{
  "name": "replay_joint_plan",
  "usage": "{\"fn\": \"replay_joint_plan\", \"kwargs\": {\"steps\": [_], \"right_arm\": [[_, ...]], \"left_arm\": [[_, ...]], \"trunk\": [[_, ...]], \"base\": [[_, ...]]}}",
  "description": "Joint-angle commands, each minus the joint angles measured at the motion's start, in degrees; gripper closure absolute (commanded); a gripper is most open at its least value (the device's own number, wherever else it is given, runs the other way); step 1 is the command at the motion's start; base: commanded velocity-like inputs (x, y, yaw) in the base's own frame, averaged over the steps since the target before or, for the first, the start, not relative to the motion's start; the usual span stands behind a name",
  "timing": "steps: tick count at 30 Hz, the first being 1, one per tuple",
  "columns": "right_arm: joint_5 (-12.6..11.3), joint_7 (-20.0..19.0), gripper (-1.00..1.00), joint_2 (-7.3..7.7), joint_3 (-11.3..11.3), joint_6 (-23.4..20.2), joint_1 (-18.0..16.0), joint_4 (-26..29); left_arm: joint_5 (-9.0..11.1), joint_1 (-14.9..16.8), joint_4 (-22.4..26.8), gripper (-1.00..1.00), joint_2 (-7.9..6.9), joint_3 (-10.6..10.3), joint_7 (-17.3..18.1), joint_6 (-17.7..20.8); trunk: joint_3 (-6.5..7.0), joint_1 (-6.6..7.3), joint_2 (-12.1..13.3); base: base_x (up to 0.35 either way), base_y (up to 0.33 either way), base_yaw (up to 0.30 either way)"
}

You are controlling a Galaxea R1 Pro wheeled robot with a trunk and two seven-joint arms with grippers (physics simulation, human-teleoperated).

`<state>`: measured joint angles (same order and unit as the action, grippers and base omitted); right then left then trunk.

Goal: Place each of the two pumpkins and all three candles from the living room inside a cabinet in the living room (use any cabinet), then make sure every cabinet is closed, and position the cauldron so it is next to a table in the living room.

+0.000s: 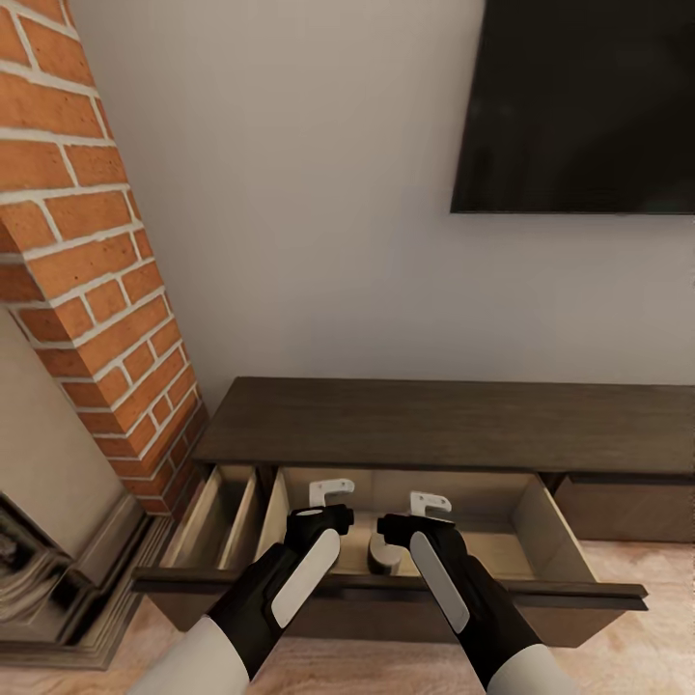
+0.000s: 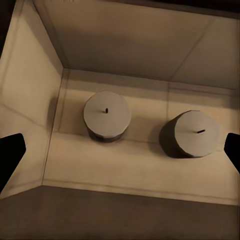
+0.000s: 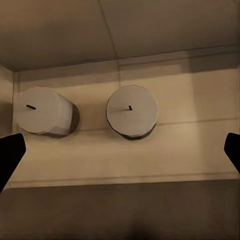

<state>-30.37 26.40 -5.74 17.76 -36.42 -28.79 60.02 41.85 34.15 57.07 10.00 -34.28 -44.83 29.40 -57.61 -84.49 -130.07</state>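
The dark-brown cabinet stands against the wall with a wide drawer pulled out, its inside pale wood. Two olive-tan candles stand upright on the drawer floor, apart from each other: one and another. In the head view one candle peeks out between my hands. My left gripper and right gripper hover side by side above the drawer, both open and holding nothing. The pumpkins, the third candle and the cauldron are out of view.
A brick fireplace rises at the left, close to the cabinet's end. A dark TV hangs on the wall above. The drawer has a narrower compartment at its left. A shut drawer front lies to the right. Wooden floor runs below.
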Motion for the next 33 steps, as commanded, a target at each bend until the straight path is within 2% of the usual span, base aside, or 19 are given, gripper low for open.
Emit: {"fn": "replay_joint_plan", "kwargs": {"steps": [1, 11, 16, 23, 29, 33], "right_arm": [[-0.54, 0.58, -1.0, 0.02, 0.18, -0.04, -0.04, 0.08], [-0.66, 0.57, -1.0, 0.02, -0.02, -0.05, -0.04, 0.09], [-0.76, 0.56, -1.0, 0.02, -0.18, -0.23, -0.04, 0.18], [-0.95, 0.57, -1.0, 0.02, -0.19, -0.35, -0.04, 0.18], [-1.04, 0.49, -1.0, 0.02, -0.21, -0.34, -0.04, 0.18], [-1.08, 0.49, -1.0, 0.02, -0.21, -0.38, -0.04, 0.18]], "left_arm": [[0.35, 0.04, 0.06, -1.0, 0.0, -0.08, -0.41, 0.14], [0.35, 0.04, 0.05, -1.0, 0.0, -0.04, -0.36, 0.22], [0.43, 0.04, 0.06, -1.0, 0.0, 0.99, -0.35, 0.22], [0.43, 0.04, 0.05, -1.0, 0.0, 1.05, -0.19, 0.24], [0.43, 0.04, 0.05, -1.0, 0.0, 3.62, 0.21, 1.43], [0.41, 0.04, 0.03, -1.0, 0.0, 3.9, 0.26, 1.6]], "trunk": [[0.13, 0.24, 0.39], [1.92, 2.43, 4.4], [2.82, 3.53, 6.41], [4.08, 5.07, 9.22], [5.16, 6.39, 11.62], [5.87, 7.26, 13.23]], "base": [[-0.006, 0.0, 0.0], [-0.052, 0.0, 0.0], [-0.115, 0.0, 0.0], [-0.002, 0.0, 0.0], [0.0, 0.0, 0.0], [0.0, 0.0, 0.0]]}}
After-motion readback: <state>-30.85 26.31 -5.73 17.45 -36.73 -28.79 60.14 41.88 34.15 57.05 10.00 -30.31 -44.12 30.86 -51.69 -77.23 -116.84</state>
